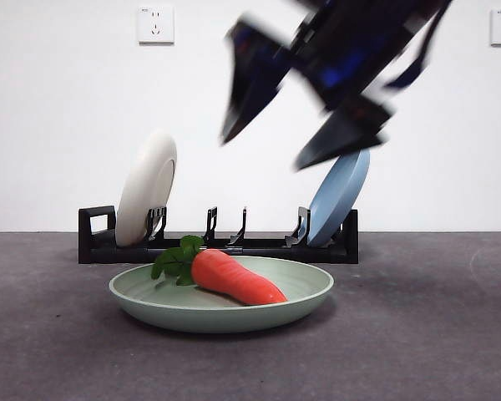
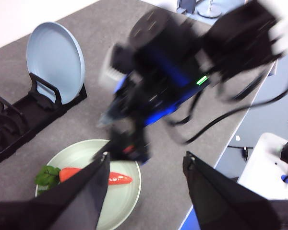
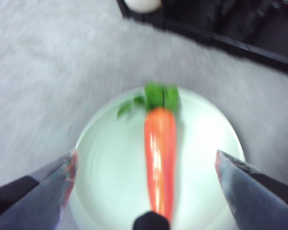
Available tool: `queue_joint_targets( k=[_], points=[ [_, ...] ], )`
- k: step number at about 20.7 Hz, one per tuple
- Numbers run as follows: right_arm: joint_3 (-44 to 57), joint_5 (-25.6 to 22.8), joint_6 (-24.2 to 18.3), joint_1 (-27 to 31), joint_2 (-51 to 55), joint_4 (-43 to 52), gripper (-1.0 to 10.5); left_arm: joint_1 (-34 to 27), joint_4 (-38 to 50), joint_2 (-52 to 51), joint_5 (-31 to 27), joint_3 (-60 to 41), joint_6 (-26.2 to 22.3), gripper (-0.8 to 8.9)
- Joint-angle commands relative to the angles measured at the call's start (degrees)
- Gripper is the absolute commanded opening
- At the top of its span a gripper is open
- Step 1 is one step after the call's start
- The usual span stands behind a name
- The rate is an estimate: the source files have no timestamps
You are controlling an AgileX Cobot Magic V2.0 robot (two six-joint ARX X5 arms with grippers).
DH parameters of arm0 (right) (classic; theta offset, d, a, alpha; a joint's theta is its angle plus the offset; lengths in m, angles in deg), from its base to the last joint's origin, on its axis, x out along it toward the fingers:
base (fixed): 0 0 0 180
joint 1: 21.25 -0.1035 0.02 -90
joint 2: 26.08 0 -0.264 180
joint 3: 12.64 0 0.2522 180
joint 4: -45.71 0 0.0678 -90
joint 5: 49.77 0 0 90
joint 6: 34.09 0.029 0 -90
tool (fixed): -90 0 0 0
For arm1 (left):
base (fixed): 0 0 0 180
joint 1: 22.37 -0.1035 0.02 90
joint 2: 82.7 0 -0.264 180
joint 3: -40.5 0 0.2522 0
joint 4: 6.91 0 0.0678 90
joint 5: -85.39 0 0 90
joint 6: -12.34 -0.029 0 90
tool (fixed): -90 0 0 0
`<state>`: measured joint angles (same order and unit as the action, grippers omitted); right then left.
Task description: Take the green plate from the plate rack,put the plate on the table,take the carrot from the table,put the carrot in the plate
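Front view: I see the right gripper (image 1: 305,138) hanging blurred above the green plate (image 1: 301,294), tilted, jaws spread wide and holding nothing.
Carrot: the carrot (image 1: 234,278) lies in the green plate, leaves toward the plate rack (image 1: 96,234).
Plate: it sits flat on the table (image 1: 434,334), just in front of the rack.
Rack: I see a cream-white plate (image 1: 147,188) and a blue plate (image 1: 341,194) standing in its end slots.
Left gripper: the left gripper (image 2: 146,175) is held high over the table edge, jaws half open, empty.
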<state>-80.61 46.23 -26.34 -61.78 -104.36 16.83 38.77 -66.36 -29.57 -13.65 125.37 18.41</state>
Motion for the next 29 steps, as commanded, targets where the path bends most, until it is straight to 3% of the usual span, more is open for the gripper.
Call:
queue_joint_targets(
  k=[1, 6, 11, 13, 16, 17, 29],
  points=[
    [0.24, 0.13, 0.35, -0.11, 8.02, -11.47, 4.7, -0.02, -1.62, -0.02, -0.09, -0.15, -0.09, 2.59],
    [0.24, 6.05, 0.35, -0.11, 23.56, -29.75, 4.7, -0.02, -5.44, -0.02, 0.15, -0.15, -0.04, 2.57],
    [0.24, 6.10, 0.35, -0.11, 30.42, -40.98, 4.6, 0.00, -8.83, -0.02, 0.26, -0.15, -0.02, 2.47],
    [0.24, 6.10, 0.33, -0.11, 31.47, -43.01, 3.5, 0.00, -10.12, -0.02, 0.24, -0.15, -0.02, 2.21],
    [0.24, 6.05, 0.22, -0.11, 32.35, -44.35, 0.0, -0.02, -11.45, -0.02, 0.20, -0.15, -0.02, -0.27],
    [0.24, 6.05, 0.09, -0.11, 32.44, -44.33, -0.1, 0.00, -11.61, -0.02, 0.22, -0.15, -0.02, -0.05],
    [0.24, 5.64, 0.76, -0.09, 32.61, -44.11, 0.0, -0.02, -11.91, -0.02, 0.17, -0.15, -0.02, -0.04]
  ],
)
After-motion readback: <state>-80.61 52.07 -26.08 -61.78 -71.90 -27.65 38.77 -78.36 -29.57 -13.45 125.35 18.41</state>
